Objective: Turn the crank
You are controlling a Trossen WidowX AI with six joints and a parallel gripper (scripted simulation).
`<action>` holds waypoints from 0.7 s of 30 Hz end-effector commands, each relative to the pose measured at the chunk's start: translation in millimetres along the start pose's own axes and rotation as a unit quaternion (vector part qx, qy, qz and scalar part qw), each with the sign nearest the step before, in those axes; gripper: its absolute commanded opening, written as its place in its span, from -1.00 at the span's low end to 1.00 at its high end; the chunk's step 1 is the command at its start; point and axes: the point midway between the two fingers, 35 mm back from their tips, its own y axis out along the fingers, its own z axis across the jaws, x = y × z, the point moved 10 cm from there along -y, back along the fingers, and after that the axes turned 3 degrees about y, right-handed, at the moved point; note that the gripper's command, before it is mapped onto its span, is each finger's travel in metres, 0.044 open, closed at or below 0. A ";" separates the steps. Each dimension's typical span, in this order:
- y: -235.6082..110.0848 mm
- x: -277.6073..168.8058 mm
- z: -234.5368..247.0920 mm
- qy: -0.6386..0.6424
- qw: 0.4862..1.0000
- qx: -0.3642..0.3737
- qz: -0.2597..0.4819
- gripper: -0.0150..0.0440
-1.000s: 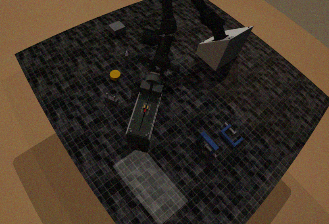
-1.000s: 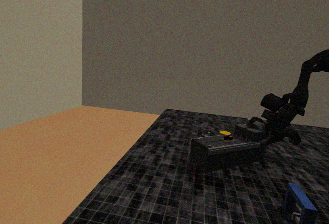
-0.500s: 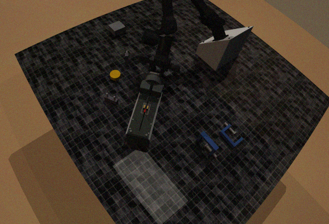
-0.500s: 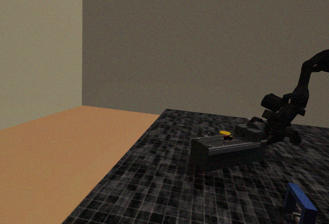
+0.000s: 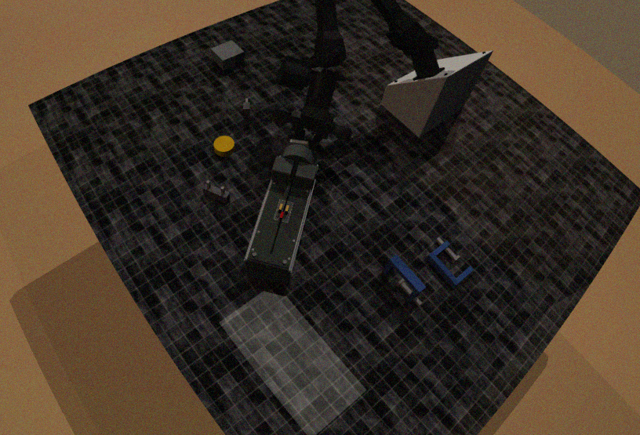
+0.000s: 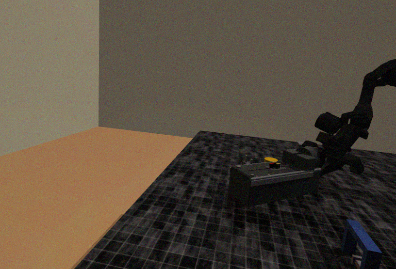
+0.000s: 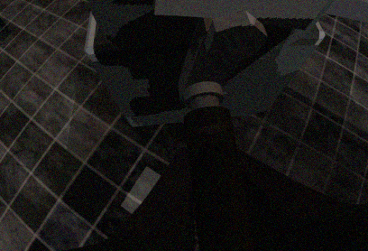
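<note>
The machine is a long dark box with two rails on the chequered mat. On its top, the slide's red pointer sits right by the two brass zero marks, seemingly a touch nearer the box's front end. The crank hub is at the far end of the box. My gripper is low at that end and shut on the crank handle, a dark stub with a pale ring. The fingertips are dim in the wrist view.
A yellow disc and a small grey bracket lie left of the machine. A grey cube and a white wedge stand at the back. Two blue pieces lie to the right. A pale rectangle marks the front.
</note>
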 end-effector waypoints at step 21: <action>-9.7 8.0 18.8 -0.001 1.000 0.011 0.000 -0.49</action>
